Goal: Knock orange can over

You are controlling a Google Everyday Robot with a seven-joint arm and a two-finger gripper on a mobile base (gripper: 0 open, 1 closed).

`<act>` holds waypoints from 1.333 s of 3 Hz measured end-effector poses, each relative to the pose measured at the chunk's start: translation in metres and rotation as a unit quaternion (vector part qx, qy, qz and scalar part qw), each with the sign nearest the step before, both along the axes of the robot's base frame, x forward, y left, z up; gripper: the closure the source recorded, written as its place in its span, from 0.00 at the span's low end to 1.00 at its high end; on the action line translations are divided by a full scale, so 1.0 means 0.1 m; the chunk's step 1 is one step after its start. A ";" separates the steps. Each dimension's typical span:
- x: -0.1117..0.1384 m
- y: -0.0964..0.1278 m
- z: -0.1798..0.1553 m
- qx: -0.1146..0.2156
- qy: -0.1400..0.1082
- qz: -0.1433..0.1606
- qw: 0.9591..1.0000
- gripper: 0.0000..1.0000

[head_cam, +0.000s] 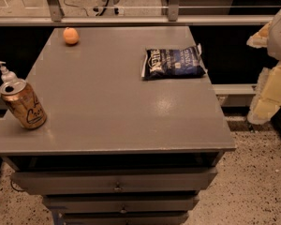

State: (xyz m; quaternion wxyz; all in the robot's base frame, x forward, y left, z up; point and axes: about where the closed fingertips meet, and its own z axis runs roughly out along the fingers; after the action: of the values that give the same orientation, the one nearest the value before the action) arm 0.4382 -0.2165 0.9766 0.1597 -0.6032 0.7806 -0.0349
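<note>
The orange can (24, 104) stands upright near the left front corner of the grey table (122, 111). It is shiny orange-gold with a silver top and dark cursive lettering on a pale patch. My gripper (270, 90) shows as pale yellow and white parts at the right edge of the view. It is beyond the table's right side, far from the can, and holds nothing that I can see.
A white pump bottle (5, 72) stands just behind the can. A small orange ball (70, 36) lies at the back left. A dark blue snack bag (173, 62) lies at the back right. Drawers (117, 182) run below the table's front edge.
</note>
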 end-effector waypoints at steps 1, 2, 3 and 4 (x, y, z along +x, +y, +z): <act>0.00 0.00 0.00 0.000 0.000 0.000 1.000 0.00; 0.02 0.09 -0.06 0.031 0.001 -0.001 1.000 0.00; 0.10 0.50 -0.32 0.103 0.011 0.014 0.995 0.00; 0.22 1.14 -0.60 0.204 0.023 0.034 0.978 0.00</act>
State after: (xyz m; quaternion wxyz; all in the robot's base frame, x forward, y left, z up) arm 0.4606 -0.1030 0.9167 0.2624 -0.5846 0.7539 0.1449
